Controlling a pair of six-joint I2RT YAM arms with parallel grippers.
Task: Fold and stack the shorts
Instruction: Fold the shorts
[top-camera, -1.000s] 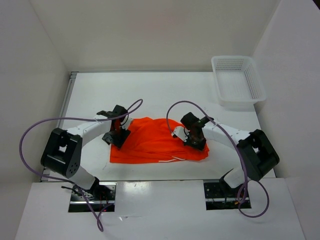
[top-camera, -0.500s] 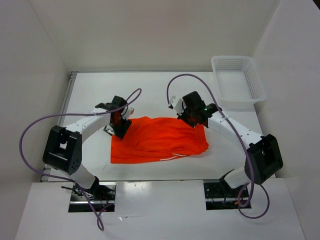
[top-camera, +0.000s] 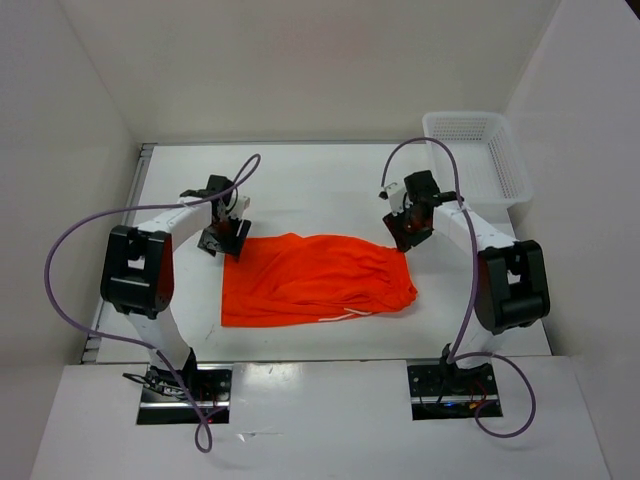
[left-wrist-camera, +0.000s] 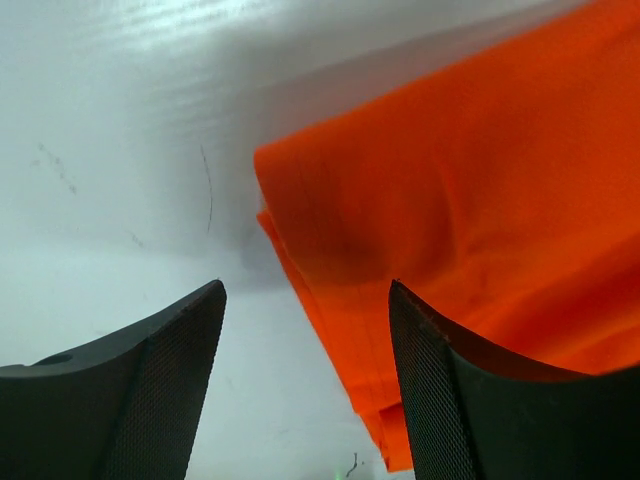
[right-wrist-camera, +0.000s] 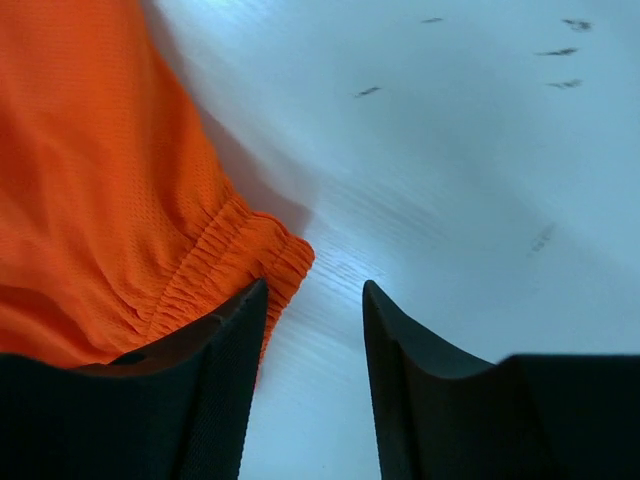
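White table (top-camera: 300, 180) seen from above: the shorts (top-camera: 315, 280) lie flat between my left pincer (top-camera: 222, 240) and right pincer (top-camera: 408, 235), one at each far corner. Left wrist: my jaws stand apart and empty, the orange corner ahead and rightward. Right wrist: jaws apart, holding nothing, the gathered waistband corner by my left finger.

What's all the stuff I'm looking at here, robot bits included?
shorts: one pair, bright orange, lying mid-table between the arms
drawstring: one, white, at the shorts' near edge
mesh basket: one, white, table's far right corner
table: one, white, under everything
cables: two, purple, one looping off each arm
left gripper: one, black, open, at the shorts' left edge
right gripper: one, black, open, at the shorts' far right corner
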